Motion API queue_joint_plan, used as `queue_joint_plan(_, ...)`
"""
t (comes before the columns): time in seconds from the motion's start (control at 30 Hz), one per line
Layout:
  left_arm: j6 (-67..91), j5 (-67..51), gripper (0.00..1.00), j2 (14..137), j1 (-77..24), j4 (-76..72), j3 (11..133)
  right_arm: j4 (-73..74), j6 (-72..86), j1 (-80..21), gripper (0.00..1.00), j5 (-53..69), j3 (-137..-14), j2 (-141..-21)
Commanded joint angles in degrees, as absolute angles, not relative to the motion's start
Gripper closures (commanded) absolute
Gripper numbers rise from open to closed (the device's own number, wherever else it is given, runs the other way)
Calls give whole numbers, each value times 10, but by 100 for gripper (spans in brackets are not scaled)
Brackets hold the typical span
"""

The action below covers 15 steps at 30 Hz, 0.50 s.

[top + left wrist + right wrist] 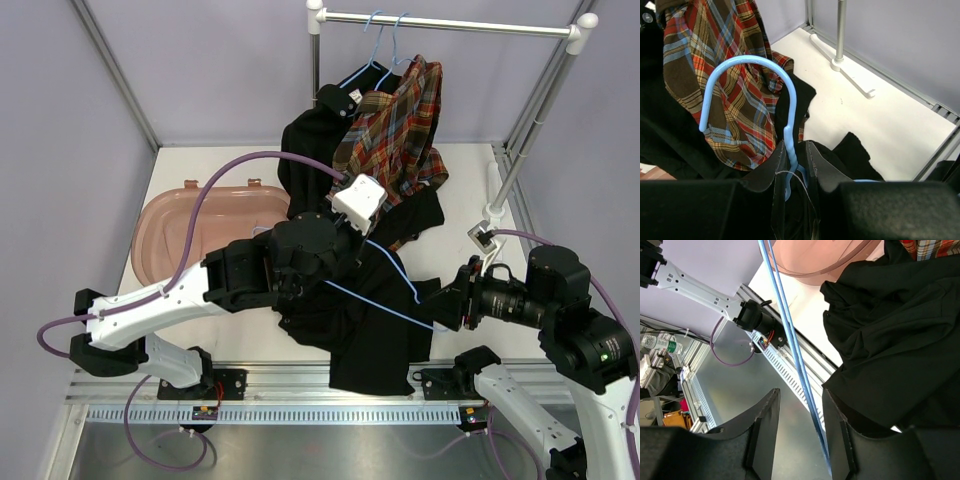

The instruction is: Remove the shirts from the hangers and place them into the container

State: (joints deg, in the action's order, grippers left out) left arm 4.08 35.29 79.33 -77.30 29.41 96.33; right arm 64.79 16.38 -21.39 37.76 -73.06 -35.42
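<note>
Currently, a hanger [747, 61] is being pinched at its twisted neck by the left jaws. These are being held nearly closed on it, with a dark finger [765, 172] being pressed against each side of the neck. The hook is being held upright just above them.

A black shirt [370, 340] is being shown loose beneath this hanger. It is being draped below the left jaws and spread over the desk [470, 190] towards the right jaws.

The right jaws are being held partly open, and the same hanger [791, 340] is being straddled by them. Its thin blue arm is being passed through the gap between the fingers [765, 425], close to one finger and apart from the other, so nothing is being clamped there. Black cloth is being seen just beside these jaws.

Beyond the left jaws, a plaid shirt [395, 125] and a second black shirt [310, 140] are being hung side by side, on two more hangers [385, 40] hooked over the rail [450, 24]. The tub [170, 225] is being shown on the desk, well to the left of the left jaws.
</note>
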Motion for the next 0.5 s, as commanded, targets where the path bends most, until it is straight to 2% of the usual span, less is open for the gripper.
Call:
queue_joint_plan(0.0, 34, 320, 100, 786, -773, 259, 989, 643, 142, -217, 58, 411, -733, -352)
queue_joint_plan(0.07, 35, 314, 100, 784, -773, 256, 986, 642, 142, -217, 60, 418, -734, -353)
queue_joint_plan(0.17, 37, 308, 100, 781, -772, 256, 984, 643, 143, -217, 70, 421, -736, -353)
queue_joint_plan(0.2, 37, 306, 100, 780, -772, 255, 984, 644, 143, -217, 76, 420, -736, -352)
queue_joint_plan(0.23, 39, 304, 100, 774, -771, 254, 980, 643, 144, -217, 96, 420, -736, -352)
queue_joint_plan(0.27, 40, 302, 100, 773, -769, 252, 977, 646, 145, -217, 100, 422, -737, -351)
queue_joint_plan(0.33, 41, 296, 98, 763, -768, 244, 971, 644, 154, -216, 100, 416, -741, -346)
queue_joint_plan(0.37, 39, 293, 82, 759, -768, 238, 969, 645, 156, -216, 100, 414, -743, -342)
queue_joint_plan(0.4, 36, 279, 58, 755, -768, 229, 966, 647, 158, -216, 100, 412, -745, -340)
queue_joint_plan(0.43, 32, 270, 22, 744, -768, 213, 964, 650, 163, -217, 100, 402, -753, -339)
queue_joint_plan(0.47, 31, 253, 20, 737, -769, 207, 970, 658, 164, -216, 100, 394, -758, -338)
